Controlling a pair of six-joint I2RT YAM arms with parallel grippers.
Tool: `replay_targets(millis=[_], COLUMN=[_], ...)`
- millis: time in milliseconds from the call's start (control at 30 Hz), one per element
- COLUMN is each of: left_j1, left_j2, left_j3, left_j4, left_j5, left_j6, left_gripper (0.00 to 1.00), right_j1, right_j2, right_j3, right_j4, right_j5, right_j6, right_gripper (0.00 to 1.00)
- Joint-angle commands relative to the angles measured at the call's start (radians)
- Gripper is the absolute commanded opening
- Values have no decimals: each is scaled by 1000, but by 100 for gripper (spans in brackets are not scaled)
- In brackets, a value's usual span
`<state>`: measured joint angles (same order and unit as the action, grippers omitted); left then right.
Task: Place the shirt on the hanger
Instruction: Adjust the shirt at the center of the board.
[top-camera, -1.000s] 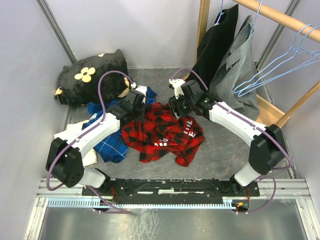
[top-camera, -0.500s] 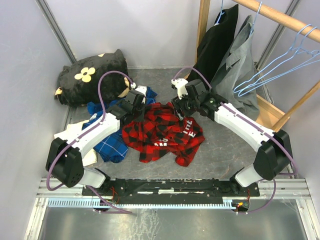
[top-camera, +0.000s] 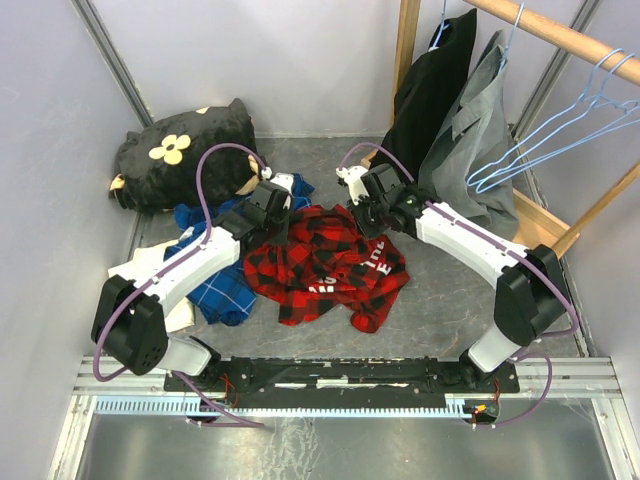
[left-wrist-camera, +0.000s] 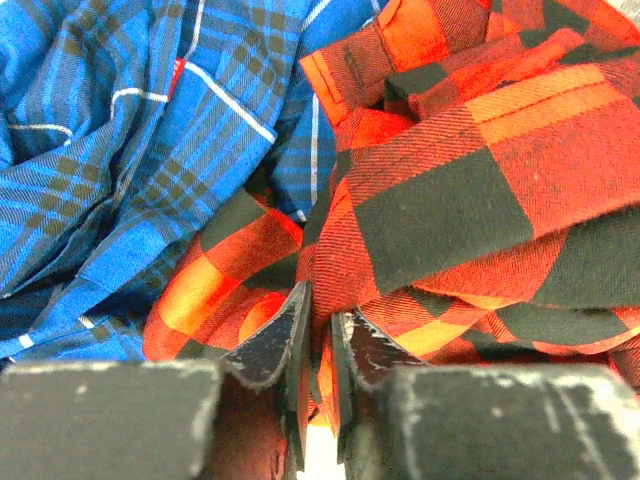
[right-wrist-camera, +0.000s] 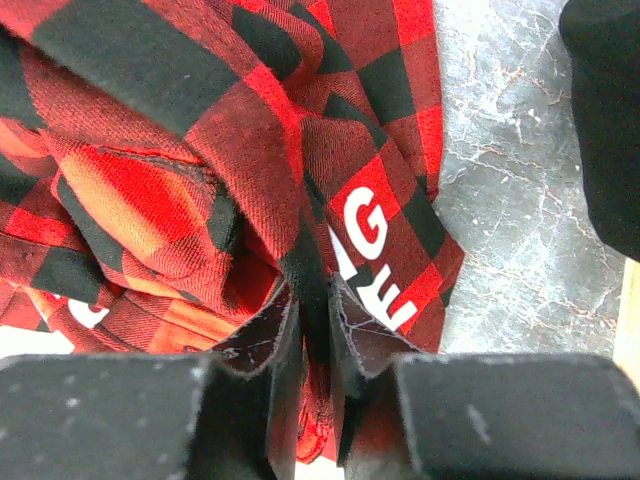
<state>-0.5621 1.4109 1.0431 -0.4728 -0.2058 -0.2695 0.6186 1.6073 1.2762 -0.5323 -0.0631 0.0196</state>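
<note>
The red-and-black buffalo-plaid flannel shirt with white block lettering (top-camera: 325, 265) lies crumpled on the grey mottled table (top-camera: 450, 290), its left edge against a blue plaid shirt (top-camera: 225, 295). The left gripper (left-wrist-camera: 320, 310) pinches a fold at its upper left. The right gripper (right-wrist-camera: 312, 295) clamps a fold at its upper right, beside the letters.

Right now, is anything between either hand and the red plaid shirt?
Nothing visible. The left hand and right hand each pinch a fold of the red plaid shirt directly; the blue plaid shirt lies beside it, not between.
</note>
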Motion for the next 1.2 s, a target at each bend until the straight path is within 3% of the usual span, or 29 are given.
replay_targets(millis=[0,133,367,667,933,1167], left_j1=[5,5,3,-5,-45,-158], left_j2=[-49,-93,-229,-324,-420,-439], left_j3=[-18,-65,-200,-287,-269,-281], left_j4=[21,15,97,166,153,84], left_j5=[13,18,107,95,29,-99], left_j6=[-52,-105,-207,-241,-223,-325], left_gripper=[25,44,54,51,52,51], right_j1=[-5,-6,-5,-5,-6,-7], right_j2=[-4,-10,-4,0,0,2], right_j3=[42,39,37,29,25,26], right_j4=[35,41,42,48,47,43], right_j5=[0,6,17,7,0,-4], right_j6=[9,20,24,33,35,37], right_gripper=[13,5,2,1,0,0])
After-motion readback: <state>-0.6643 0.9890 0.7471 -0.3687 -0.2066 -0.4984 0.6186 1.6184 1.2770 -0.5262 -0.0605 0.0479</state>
